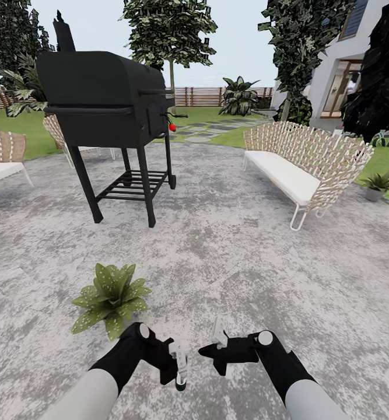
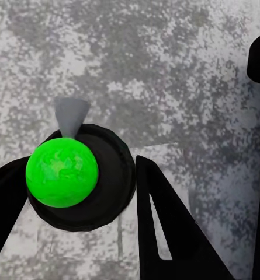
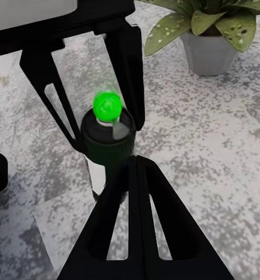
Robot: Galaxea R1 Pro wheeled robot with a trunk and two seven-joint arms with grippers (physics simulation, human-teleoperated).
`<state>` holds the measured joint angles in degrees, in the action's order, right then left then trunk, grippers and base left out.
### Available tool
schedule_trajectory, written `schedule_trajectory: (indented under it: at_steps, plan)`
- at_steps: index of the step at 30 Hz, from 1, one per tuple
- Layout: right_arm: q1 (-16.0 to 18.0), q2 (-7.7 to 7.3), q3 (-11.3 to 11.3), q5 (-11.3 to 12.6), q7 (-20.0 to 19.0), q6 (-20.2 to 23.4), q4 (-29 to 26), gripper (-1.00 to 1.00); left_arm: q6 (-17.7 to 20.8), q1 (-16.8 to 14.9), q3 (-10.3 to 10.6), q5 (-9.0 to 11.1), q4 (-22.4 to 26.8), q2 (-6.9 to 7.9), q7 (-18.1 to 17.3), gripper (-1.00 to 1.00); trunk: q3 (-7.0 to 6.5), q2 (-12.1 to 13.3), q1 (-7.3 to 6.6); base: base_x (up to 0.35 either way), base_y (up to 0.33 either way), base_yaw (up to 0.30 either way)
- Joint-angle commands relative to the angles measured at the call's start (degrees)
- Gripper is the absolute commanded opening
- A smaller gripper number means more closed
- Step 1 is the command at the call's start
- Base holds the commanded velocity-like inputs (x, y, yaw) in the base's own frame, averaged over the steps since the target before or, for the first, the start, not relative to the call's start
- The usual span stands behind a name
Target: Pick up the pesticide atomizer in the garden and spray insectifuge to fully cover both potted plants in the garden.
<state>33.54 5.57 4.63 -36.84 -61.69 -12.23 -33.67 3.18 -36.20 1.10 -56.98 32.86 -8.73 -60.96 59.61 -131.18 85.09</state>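
Note:
My left gripper is shut on the pesticide atomizer, a slim dark bottle with a white label, held upright low over the grey paved patio. In the left wrist view the atomizer's dark cap carries a bright green ball, with black fingers on both sides. My right gripper is shut and empty, a short way right of the bottle and pointing at it. In the right wrist view its closed fingers sit in front of the atomizer. One potted plant stands just left of my left arm. Another potted plant stands far right by the lawn.
A black barbecue grill on legs stands ahead left. A wicker sofa with a white cushion sits ahead right, and wicker chairs at the left. Lawn, trees, a brown fence and a white house lie beyond.

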Motion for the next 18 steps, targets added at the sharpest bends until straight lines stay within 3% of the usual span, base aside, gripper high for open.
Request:
schedule_trajectory:
  at_steps: [1,4,5,7,18]
  plan:
    - [0.0,0.12,0.5,-0.6,-0.3,-0.4,0.0,-1.00,0.3,0.0,0.0,-0.2,0.1,-0.24,-0.2,-1.00,0.05,0.0,-0.01,0.000,0.000,0.000]
    - [0.0,0.14,0.5,-0.6,-0.3,-0.4,-0.1,-1.00,0.5,0.0,0.7,-0.2,0.1,-0.61,0.1,-1.00,0.05,0.0,-0.01,0.000,0.000,0.000]
    - [0.0,0.14,0.5,-0.6,-0.3,-0.4,-0.1,-1.00,1.3,0.0,2.8,-0.2,0.1,-0.66,0.2,-1.00,0.05,0.0,-0.01,0.000,0.000,0.000]
    - [0.0,0.14,0.4,-0.6,-0.3,-0.4,-0.1,-1.00,2.6,0.0,3.9,-0.2,0.1,-0.74,0.3,-1.00,0.05,0.0,-0.01,0.000,0.000,0.000]
    - [0.0,0.20,0.4,-0.6,-0.3,-0.4,-0.1,-1.00,2.8,-0.2,4.1,-0.1,1.5,-1.07,0.3,-1.00,0.05,0.0,-0.01,0.000,0.000,0.000]
